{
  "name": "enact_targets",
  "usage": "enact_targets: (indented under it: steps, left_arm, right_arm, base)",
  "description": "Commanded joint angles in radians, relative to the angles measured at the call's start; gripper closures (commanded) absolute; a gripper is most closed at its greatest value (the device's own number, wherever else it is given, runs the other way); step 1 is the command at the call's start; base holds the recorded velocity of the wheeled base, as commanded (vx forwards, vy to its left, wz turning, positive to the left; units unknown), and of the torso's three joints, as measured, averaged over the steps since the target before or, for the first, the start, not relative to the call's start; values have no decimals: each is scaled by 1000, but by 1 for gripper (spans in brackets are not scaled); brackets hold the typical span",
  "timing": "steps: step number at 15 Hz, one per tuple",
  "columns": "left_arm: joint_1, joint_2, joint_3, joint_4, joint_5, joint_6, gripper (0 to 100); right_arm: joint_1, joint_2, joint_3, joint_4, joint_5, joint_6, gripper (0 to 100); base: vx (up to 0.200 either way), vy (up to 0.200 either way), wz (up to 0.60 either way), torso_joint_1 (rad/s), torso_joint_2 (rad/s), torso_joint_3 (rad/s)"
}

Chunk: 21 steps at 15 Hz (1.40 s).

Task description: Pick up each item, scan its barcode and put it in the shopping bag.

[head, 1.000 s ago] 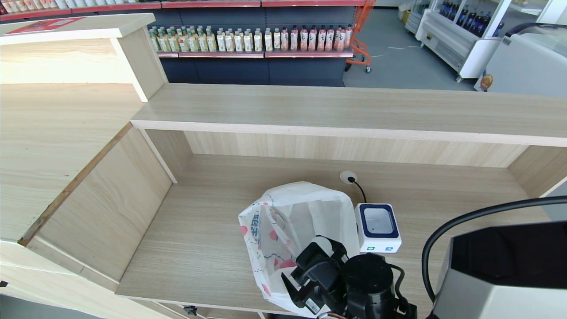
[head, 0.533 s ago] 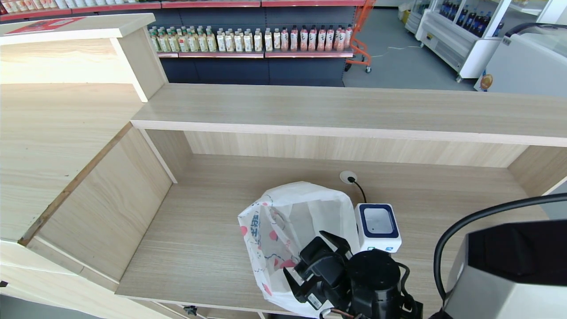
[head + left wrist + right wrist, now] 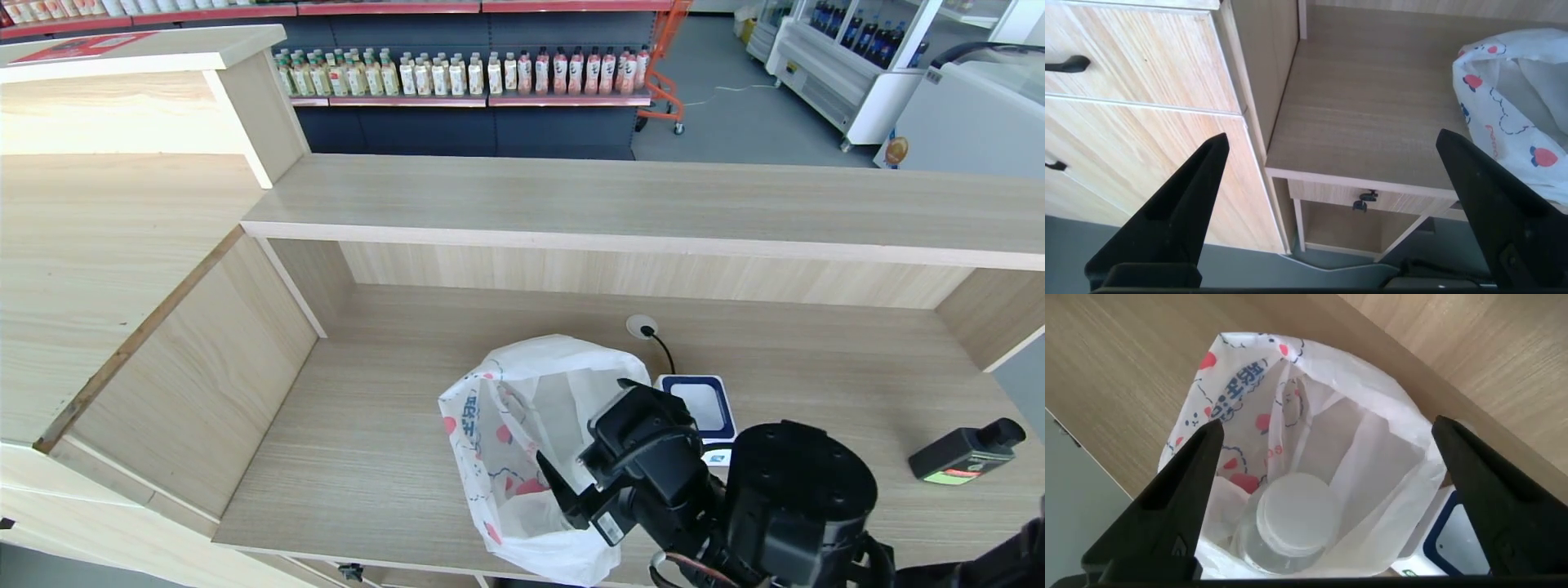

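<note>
While the left gripper (image 3: 1333,139) is held high in front of the counter (image 3: 1372,98), its two black wedge-shaped fingers stand wide apart and hold nothing. Beside it on the left are flat drawers (image 3: 1127,82) of pale wood grain with thin black handles. The counter top is of the same light, striped wood and has a straight front edge.

To the right of this gripper, on the counter near the edge, stands the bag (image 3: 482,441). It is thin white plastic, soft and wrinkled, with red and blue printed figures, and its mouth is open upward. At its bottom sits a jar (image 3: 1294,510) with a round, smooth white lid and a clear body.

The right gripper (image 3: 581,420) is directly above the open bag, over the jar. Its fingers are spread apart and empty.

Just behind this gripper, and partly hidden by it, is the scanner (image 3: 702,404), a white box with rounded corners and a dark blue frame around a pale window. A thin black cable (image 3: 663,347) goes from it to a round hole in the counter.

Well apart from the right gripper, farther to its right, a dark bottle (image 3: 959,456) with a black cap lies on its side on the counter.
</note>
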Motion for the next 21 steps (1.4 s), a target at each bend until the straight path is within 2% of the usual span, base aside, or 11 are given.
enact_targets:
  steps: [1,4,5,6,8,9,11,12,15,18,21]
  left_arm:
    - [0,0,0,0,0,0,0]
    - [0,0,0,0,0,0,0]
    - [0,0,0,0,0,0,0]
    - [0,0,0,0,0,0,0]
    - [0,0,0,0,0,0,0]
    - [0,0,0,0,0,0,0]
    - [0,0,0,0,0,0,0]
    - [0,0,0,0,0,0,0]
    - [0,0,0,0,0,0,0]
    - [0,0,0,0,0,0,0]
    - [0,0,0,0,0,0,0]
  right_arm:
    - [5,-179,-12,85,0,4,0]
    - [-5,-396,-32,262,0,8,0]
    - [-37,-489,-30,358,-1,18,0]
    - [-132,-611,-30,497,-1,28,0]
    - [-294,-865,-38,844,2,34,0]
    - [-340,-1060,-75,1172,17,37,0]
    - [-339,-1252,-179,1592,62,37,0]
    - [-339,-1285,-214,1671,83,37,0]
    - [-339,-1324,-225,1714,80,37,0]
    - [-347,-1401,-233,1888,83,51,0]
    - [-419,-1451,-203,1976,86,189,0]
  base:
    - [0,0,0,0,0,0]
    - [0,0,0,0,0,0]
    - [0,0,0,0,0,0]
    - [0,0,0,0,0,0]
    - [0,0,0,0,0,0]
    - [0,0,0,0,0,0]
    - [0,0,0,0,0,0]
    - [0,0,0,0,0,0]
    - [0,0,0,0,0,0]
    - [0,0,0,0,0,0]
    - [0,0,0,0,0,0]
